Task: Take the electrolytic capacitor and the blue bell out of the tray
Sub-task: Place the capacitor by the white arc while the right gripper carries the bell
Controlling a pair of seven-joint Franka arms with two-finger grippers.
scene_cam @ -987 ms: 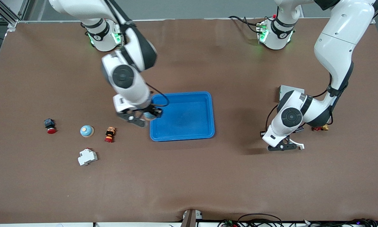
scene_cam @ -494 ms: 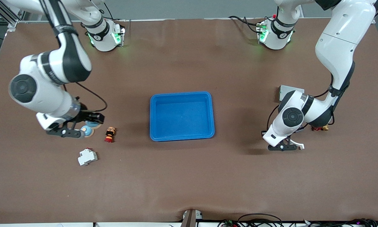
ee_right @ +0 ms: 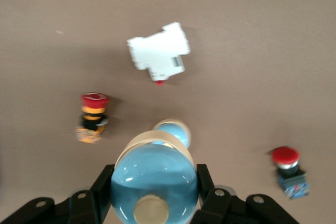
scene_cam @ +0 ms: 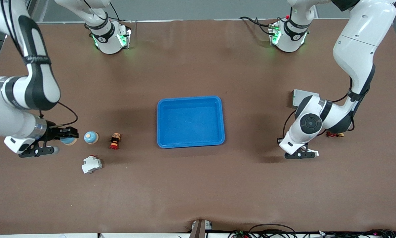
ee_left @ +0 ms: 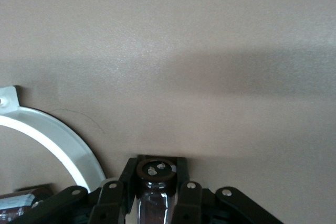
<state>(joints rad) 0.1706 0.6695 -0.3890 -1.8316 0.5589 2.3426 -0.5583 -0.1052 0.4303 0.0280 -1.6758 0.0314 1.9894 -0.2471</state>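
Observation:
My right gripper point(scene_cam: 63, 140) is shut on a blue bell point(ee_right: 154, 182) and holds it over the table at the right arm's end. A second blue bell point(scene_cam: 91, 137) stands on the table beside it and also shows in the right wrist view point(ee_right: 172, 131). My left gripper point(scene_cam: 300, 154) is low over the table at the left arm's end. In the left wrist view it point(ee_left: 156, 170) is shut on a dark capacitor point(ee_left: 155, 184). The blue tray point(scene_cam: 190, 142) lies in the middle and holds nothing.
A red-and-orange button point(scene_cam: 115, 141) and a white breaker point(scene_cam: 91, 164) lie near the second bell. A red-topped button point(ee_right: 287, 170) shows in the right wrist view. A white curved bracket point(ee_left: 60, 142), a grey box point(scene_cam: 297, 95) and a small red-and-yellow part point(scene_cam: 335, 134) lie near my left gripper.
My right arm swung from the tray's edge to the right arm's end of the table, with the bell in its gripper. My left gripper shifted slightly.

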